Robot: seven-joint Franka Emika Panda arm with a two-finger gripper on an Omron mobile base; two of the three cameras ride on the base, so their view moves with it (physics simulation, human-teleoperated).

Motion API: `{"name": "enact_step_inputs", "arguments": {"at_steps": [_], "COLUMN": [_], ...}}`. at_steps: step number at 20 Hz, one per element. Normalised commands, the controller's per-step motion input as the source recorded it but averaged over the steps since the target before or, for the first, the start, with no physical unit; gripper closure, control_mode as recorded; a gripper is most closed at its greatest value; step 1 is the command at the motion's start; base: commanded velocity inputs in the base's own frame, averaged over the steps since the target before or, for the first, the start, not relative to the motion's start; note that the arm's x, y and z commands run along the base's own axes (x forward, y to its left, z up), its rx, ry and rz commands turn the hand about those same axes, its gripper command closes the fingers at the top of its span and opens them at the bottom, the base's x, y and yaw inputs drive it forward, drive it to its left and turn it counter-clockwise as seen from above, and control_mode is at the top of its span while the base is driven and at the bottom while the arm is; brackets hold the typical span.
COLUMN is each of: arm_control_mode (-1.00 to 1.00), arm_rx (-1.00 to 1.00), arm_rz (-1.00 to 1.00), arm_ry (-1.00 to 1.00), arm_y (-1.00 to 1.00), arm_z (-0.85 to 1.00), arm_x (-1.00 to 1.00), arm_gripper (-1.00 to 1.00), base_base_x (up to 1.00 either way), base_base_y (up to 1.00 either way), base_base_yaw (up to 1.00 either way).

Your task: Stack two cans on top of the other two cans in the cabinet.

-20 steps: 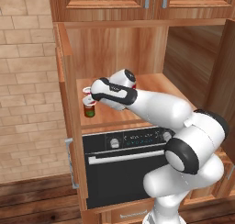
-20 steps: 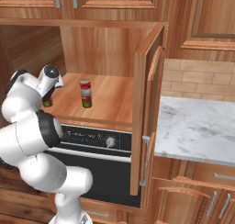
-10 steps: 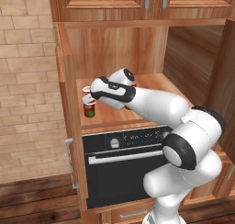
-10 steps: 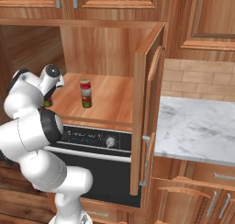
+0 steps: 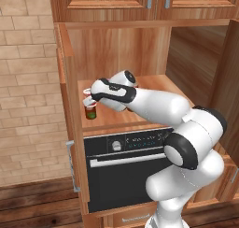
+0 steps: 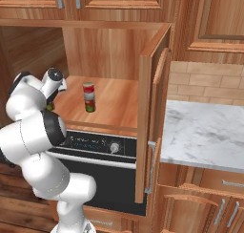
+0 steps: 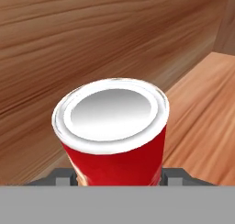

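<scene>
My gripper is shut on a bright red-and-white can at the left end of the cabinet's shelf. Directly under that can stands a dark can with a green base; I cannot tell whether the two touch. In the hand view the held can shows its silver top, with the gripper closed on its sides low down. Further right on the shelf, another red-and-white can sits upright on a second dark can.
A black oven is built in below the shelf. One open cabinet door juts out on the niche's right, another on its left. A marble counter lies to the right. A brick wall stands on the left.
The arm's posture has shifted slightly. The held can stays over the dark can at the left, and the jaws remain shut on it.
</scene>
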Motion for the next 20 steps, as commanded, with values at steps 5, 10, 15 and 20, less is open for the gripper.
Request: {"name": "enact_step_inputs", "arguments": {"at_steps": [5,10,15,20], "arm_control_mode": [-1.00,-1.00,-1.00,-1.00], "arm_rx": [0.00,0.00,0.00,0.00], "arm_rz": [0.00,0.00,0.00,0.00], "arm_ry": [0.00,0.00,0.00,0.00], "arm_y": [0.04,0.01,0.01,0.01], "arm_z": [-0.01,0.00,0.00,-0.03], "arm_x": [0.09,0.07,0.00,0.00], "arm_gripper": [1.00,1.00,1.00,1.00], "base_base_x": [0.00,0.00,0.00,0.00], "base_base_y": [0.00,0.00,0.00,0.00], "base_base_yaw": [0.00,0.00,0.00,0.00]}}
